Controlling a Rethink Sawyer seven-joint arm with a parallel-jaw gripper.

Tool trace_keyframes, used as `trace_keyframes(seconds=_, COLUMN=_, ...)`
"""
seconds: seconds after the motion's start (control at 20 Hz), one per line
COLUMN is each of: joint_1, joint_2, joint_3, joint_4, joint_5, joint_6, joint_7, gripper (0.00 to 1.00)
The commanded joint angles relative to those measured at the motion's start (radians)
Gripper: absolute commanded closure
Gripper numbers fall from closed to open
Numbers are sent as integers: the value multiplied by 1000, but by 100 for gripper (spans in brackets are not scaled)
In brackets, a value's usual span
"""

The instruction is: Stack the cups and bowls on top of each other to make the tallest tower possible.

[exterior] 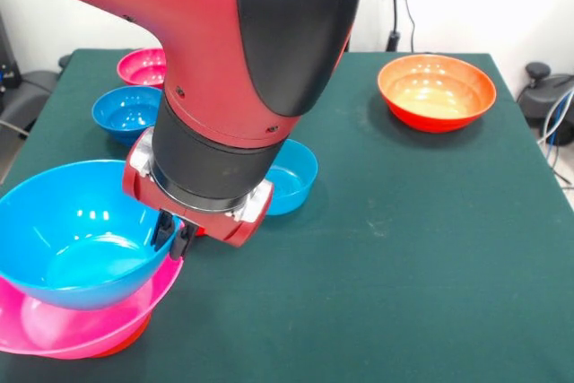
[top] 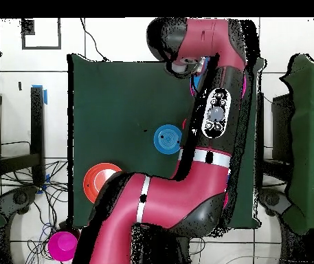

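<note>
We see the tower (exterior: 76, 311) at the near left corner of the green table (exterior: 404, 248) in the front view: a large light blue bowl (exterior: 76, 230) is held mouth-up over the wide hot pink bowl (exterior: 54, 329), with something orange-red just showing beneath the pink rim. The blue bowl tilts slightly; the stack's axis runs roughly upright.

The gripper (exterior: 177, 235) hangs from the red arm at the blue bowl's right rim. Its dark fingers (exterior: 164, 230) pinch that rim.

Standing alone, all mouth-up: an orange bowl (exterior: 437, 91) at far right, a small blue bowl (exterior: 289, 177) behind the wrist, another blue bowl (exterior: 127, 112) and a magenta bowl (exterior: 143, 66) at far left.

We read no labels or writing on any bowl.
</note>
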Motion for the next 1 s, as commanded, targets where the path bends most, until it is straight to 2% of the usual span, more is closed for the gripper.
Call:
trace_keyframes(seconds=0.05, joint_1=-21, joint_2=16, joint_3=46, joint_4=-54, joint_5=-21, joint_6=-36, joint_7=-371, gripper=100)
trace_keyframes(seconds=0.45, joint_1=-33, joint_2=38, joint_3=40, joint_4=-100, joint_5=-6, joint_6=-28, joint_7=-403, gripper=100)
trace_keyframes(seconds=1.0, joint_1=-40, joint_2=35, joint_3=22, joint_4=-94, joint_5=7, joint_6=-28, joint_7=-423, gripper=100)
